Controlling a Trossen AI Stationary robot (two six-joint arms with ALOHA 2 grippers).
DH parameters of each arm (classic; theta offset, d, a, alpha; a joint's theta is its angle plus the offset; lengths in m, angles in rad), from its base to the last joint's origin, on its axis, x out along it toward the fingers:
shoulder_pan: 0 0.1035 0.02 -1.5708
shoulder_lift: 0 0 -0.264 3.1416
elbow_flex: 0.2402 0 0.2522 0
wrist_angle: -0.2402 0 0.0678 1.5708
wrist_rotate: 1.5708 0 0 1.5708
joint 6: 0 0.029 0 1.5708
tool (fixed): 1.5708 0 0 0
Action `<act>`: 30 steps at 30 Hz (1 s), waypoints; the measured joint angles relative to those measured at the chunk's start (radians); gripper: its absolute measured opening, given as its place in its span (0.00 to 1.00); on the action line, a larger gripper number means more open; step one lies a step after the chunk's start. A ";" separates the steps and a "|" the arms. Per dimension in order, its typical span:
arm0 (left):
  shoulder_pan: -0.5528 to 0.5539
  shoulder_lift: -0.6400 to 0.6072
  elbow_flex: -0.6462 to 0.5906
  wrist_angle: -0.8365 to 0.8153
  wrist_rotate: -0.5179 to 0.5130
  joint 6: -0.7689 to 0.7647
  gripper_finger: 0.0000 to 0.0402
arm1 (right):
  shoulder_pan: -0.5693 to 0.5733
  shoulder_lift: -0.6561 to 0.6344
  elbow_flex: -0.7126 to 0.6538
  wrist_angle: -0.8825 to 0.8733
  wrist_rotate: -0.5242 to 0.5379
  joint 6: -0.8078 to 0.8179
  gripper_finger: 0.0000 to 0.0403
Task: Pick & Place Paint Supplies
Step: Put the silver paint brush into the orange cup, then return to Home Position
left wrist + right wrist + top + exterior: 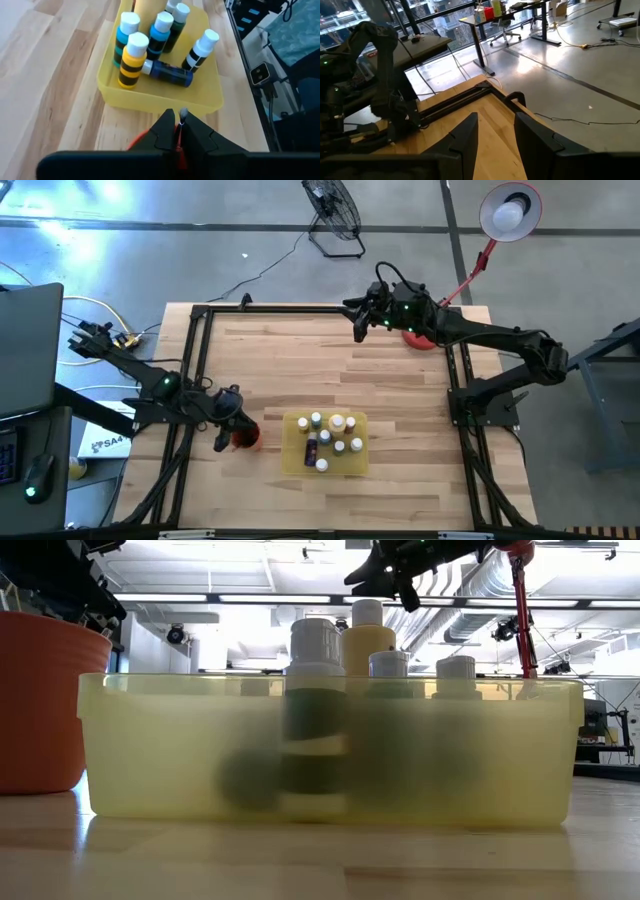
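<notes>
At the left edge of the table (400,380), toward its near left corner, the left gripper (177,131) hangs right over the red cup (245,437), and that is where the work is. Its two dark fingers are pinched almost together on something thin: a paintbrush (182,116), of which only the pale tip shows above the fingertips, so I cannot tell how long it is or how much of it sits inside the cup. Held upright like that, it looks to me like a brush going into the cup or coming out of it; which of the two I cannot tell.

Just beside the cup, along the near edge and roughly at its middle, lies the shallow yellow tray (295,463). The paint bottles (132,60) are crowded in there, white caps up, with a taller yellowish one (367,640) at the back and a dark blue one (169,73) lying on its side among the upright ones. Gathered so, they seem already placed, which suggests the bottle part of the job is largely finished.

Over at the far right corner the right gripper (496,134) waits well apart from all this, up above the wood, its fingers standing partly spread with nothing between them. A second reddish object (418,337) sits below it near the corner, mostly hidden by the arm.
</notes>
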 joint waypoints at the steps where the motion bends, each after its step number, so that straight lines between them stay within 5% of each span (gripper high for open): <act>1: 0.000 0.002 0.000 0.000 0.005 -0.007 0.05 | 0.000 0.000 0.000 -0.001 -0.003 0.000 0.30; 14: 0.000 0.000 0.001 0.124 0.002 0.073 0.29 | 0.000 0.000 0.000 -0.046 -0.006 0.000 0.30; 30: 0.001 -0.006 0.270 0.079 -0.219 0.410 0.30 | 0.000 -0.024 0.000 0.043 -0.250 0.007 0.30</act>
